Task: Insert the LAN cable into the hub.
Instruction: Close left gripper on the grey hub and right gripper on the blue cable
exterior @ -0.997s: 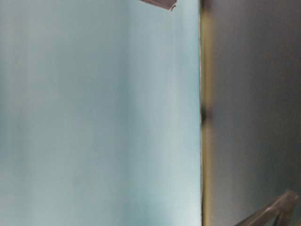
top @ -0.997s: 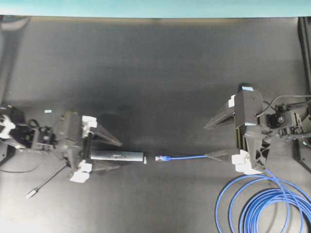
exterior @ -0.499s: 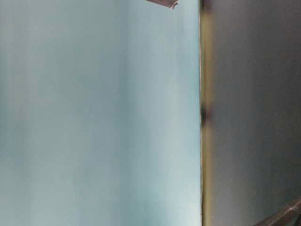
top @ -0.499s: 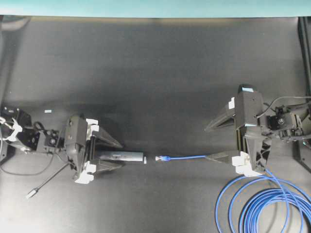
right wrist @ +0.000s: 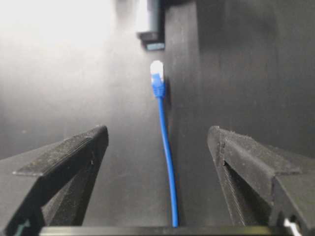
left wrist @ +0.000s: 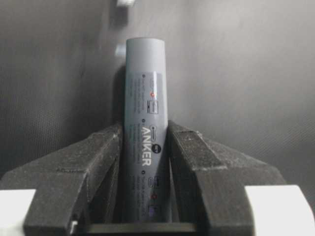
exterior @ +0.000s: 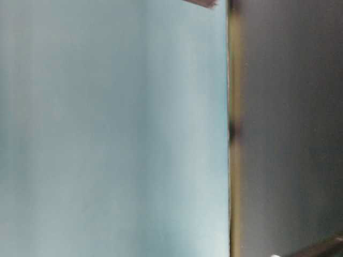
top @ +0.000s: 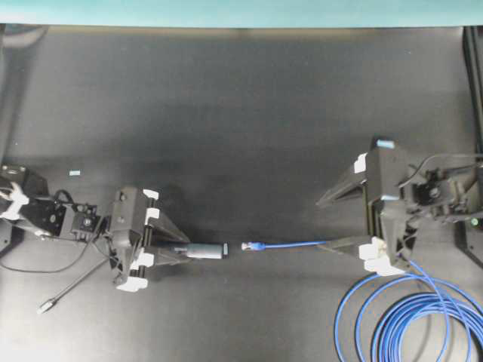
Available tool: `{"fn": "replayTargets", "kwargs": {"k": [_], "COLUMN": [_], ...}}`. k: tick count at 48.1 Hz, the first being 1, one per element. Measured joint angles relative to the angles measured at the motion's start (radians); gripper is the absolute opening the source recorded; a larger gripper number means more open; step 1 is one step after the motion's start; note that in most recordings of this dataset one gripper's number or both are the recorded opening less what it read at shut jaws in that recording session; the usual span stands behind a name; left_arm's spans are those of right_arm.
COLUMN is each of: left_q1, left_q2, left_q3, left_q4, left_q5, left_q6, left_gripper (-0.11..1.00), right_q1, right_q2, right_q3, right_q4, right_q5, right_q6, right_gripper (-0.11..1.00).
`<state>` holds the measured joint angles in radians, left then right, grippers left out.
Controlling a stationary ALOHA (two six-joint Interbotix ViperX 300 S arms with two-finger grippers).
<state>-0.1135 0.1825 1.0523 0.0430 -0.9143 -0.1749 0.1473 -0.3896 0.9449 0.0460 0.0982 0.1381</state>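
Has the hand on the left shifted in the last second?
Yes. In the overhead view the left hand has slid right along the hub, toward the LAN cable's plug, its fingers closing in against the hub's sides.

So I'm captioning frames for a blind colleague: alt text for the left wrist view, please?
A slim grey metallic bar-shaped hub marked ANKER stands between the left gripper's two black fingers, which press against both its sides, on a dark matte table.

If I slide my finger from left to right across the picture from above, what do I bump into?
Small silver plug → left gripper → hub → LAN cable's plug → right gripper → blue cable loops.
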Motion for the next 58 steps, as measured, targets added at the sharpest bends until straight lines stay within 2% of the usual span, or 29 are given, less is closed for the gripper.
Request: {"fn": "replayTargets", "kwargs": {"k": [6,17,22,35,52,58], "left_q1": [0.006,0.028,0.026,0.021,0.011,0.012], "left_q2": [-0.091,-0.265,-0.33,-0.397,-0.399,-0.4], "left_q3": [-0.038,-0.11,-0.12,-0.104,-0.104,-0.104], "left_q4": [0.0,0.0,0.0,0.0,0.0,0.0], "left_q5": [0.164,0.571,0.701,0.739,0.738,0.739], "left_q6": [0.0,0.0,0.0,-0.006,-0.008,-0.008], "left_gripper": [0.28,0.28,0.28,0.28,0.28,0.28], "right_q1": [0.005,0.008,0.009,0.009,0.018,0.02], "right_q2": [0.057,0.206,0.27,0.431,0.543,0.568], "right_q3": [0.003,-0.012,-0.026,-0.077,-0.137,-0.143], "right_q4": [0.002,0.002,0.0,0.0,0.0,0.0], "right_q5": [-0.044,-0.149,-0.201,-0.307,-0.324,-0.324], "right_q6": [0.0,-0.002,-0.003,-0.002,-0.002,-0.002], "right_gripper": [0.79,0.79,0.79,0.79,0.78,0.74]}}
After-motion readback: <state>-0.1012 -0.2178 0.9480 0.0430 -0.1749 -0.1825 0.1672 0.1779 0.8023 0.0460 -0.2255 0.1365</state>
